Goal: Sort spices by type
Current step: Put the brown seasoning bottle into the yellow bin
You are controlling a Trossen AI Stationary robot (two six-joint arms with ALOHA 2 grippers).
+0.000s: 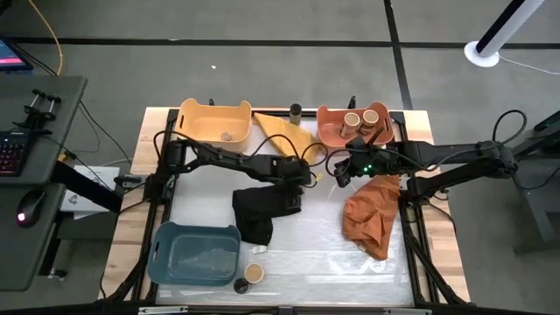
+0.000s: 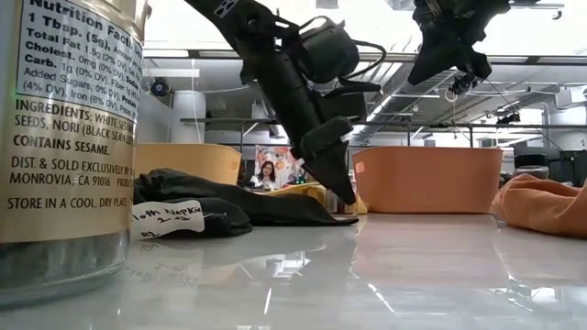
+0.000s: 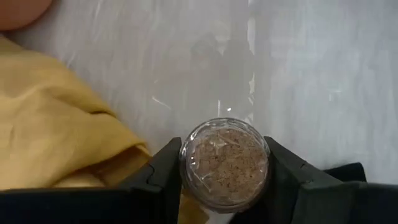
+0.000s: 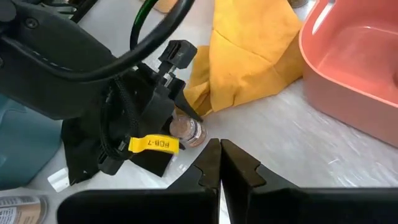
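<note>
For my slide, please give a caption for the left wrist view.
Left gripper shut on a clear spice jar beside the yellow cloth.

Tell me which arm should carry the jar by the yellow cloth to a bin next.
Left. Its tool is already shut on the spice jar beside the yellow cloth. The right tool hangs shut and empty nearby.

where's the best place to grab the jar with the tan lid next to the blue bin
Grip the tan-lidded jar around its round side wall, coming straight down from above, jaws either side. It stands upright, lid up. The blue bin sits on one side and a dark-lidded jar beside it, so close across the free sides.
</note>
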